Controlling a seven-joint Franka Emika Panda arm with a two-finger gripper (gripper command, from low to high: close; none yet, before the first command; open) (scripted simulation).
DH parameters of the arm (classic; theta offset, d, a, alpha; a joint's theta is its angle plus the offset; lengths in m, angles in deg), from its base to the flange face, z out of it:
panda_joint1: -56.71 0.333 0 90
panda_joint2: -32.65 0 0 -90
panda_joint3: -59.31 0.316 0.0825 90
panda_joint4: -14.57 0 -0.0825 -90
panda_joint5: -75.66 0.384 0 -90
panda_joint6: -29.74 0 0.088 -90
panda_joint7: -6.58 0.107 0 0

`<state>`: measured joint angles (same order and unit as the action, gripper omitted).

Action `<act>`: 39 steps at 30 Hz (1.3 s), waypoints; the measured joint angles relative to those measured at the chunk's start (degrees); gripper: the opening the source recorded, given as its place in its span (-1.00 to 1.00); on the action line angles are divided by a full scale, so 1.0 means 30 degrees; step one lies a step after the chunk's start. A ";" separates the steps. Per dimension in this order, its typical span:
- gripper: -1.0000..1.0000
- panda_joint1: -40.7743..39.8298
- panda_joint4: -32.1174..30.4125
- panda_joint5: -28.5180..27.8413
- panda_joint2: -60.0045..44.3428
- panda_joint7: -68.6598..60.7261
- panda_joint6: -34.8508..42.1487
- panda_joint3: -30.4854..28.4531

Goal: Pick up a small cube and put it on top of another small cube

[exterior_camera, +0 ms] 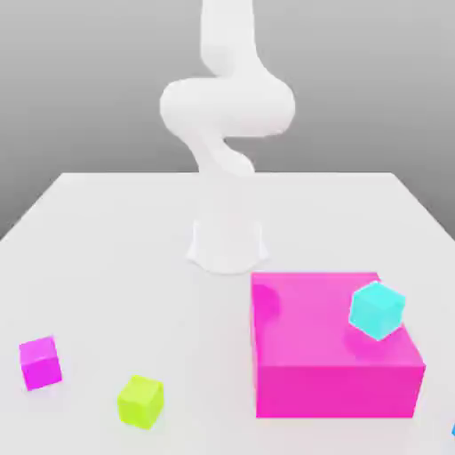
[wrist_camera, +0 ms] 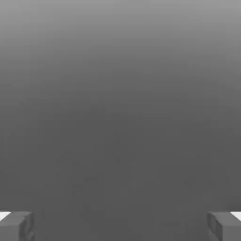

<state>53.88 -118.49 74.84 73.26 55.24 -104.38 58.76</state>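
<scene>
In the exterior view, a small cyan cube (exterior_camera: 377,309) rests tilted on top of a large magenta block (exterior_camera: 329,355). A small magenta cube (exterior_camera: 40,362) lies on the white table at the exterior view's left. A small yellow-green cube (exterior_camera: 140,401) sits to its right, nearer the front edge. The white arm (exterior_camera: 227,115) rises from its base at the table's middle and runs up out of the picture. In the hand view my gripper (wrist_camera: 120,226) is open, its two grey fingertips (wrist_camera: 16,226) far apart with plain grey background between them and nothing held.
The white table (exterior_camera: 107,240) stretches around the arm's base (exterior_camera: 227,244). The large magenta block takes up the front right. A sliver of blue (exterior_camera: 452,430) shows at the exterior view's right edge.
</scene>
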 joint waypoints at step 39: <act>-1.00 -0.8814 -0.3725 0.3474 -1.9990 0.4881 -0.9703 -0.2610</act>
<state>27.44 -129.67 85.26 13.29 69.89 -133.49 50.92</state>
